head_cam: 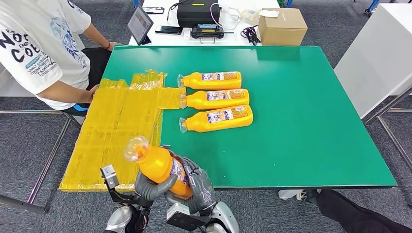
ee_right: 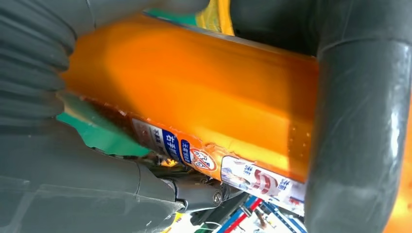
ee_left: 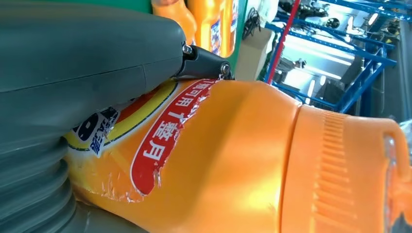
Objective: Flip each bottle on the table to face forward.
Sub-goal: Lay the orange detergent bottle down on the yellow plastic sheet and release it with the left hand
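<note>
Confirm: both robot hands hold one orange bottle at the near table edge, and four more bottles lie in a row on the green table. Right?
Not quite: the head view shows three bottles lying in a row on the green table, not four. The rest stands: the left robot hand and right robot hand both hold one orange bottle at the near table edge.

Green table (head_cam: 301,121) stood on grey carpet floor (head_cam: 29,141). White desk (head_cam: 167,36) abutted its far edge, carrying tablet (head_cam: 140,23), black case (head_cam: 197,12), cardboard box (head_cam: 282,26), cables (head_cam: 250,34). White cabinet (head_cam: 379,58) stood right. Person (head_cam: 43,48) in white printed T-shirt sat far left. Blue metal shelving (ee_left: 340,53) showed in left wrist view, brightly lit.
</note>
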Controlling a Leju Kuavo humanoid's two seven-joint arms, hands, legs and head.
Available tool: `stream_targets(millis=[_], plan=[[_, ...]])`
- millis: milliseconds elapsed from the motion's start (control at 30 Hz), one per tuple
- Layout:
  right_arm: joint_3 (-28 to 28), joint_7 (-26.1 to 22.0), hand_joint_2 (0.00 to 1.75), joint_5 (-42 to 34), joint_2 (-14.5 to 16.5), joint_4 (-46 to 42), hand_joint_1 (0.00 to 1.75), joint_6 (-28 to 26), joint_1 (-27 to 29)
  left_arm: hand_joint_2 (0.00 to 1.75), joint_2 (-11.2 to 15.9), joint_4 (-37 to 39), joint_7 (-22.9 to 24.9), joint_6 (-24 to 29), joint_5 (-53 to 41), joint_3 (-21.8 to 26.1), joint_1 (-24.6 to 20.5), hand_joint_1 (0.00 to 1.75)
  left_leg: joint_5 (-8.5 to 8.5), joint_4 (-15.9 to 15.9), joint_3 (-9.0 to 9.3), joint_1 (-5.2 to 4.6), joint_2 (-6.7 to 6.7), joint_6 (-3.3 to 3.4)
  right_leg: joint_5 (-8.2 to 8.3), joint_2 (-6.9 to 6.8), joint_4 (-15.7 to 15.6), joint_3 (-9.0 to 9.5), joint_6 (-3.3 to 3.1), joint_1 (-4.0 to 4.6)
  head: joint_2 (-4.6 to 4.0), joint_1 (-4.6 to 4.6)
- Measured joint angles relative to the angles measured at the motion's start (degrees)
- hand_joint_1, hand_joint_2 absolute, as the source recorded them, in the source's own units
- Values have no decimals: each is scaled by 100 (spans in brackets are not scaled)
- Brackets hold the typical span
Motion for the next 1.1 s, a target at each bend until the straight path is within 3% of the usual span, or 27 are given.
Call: stream_targets(millis=[200,667,1100], plan=[[-302,313,0,283,-7,-411,0,-26,185,175,-60,-145,140,1436,-548,113,22,175,0,0,0,0,1,0,0,0,0,0,0,0,0,1],[-587,462,0,382,-49,-1296,0,-118,506,175,-176,-307,46,2360,-410,451,21,175,0,0,0,0,0,0,0,0,0,0,0,0,0,1],[-652,442,0,336,-50,-1492,0,-139,584,175,-199,-429,25,2421,-333,545,18,175,0,0,0,0,0,0,0,0,0,0,0,0,0,1]])
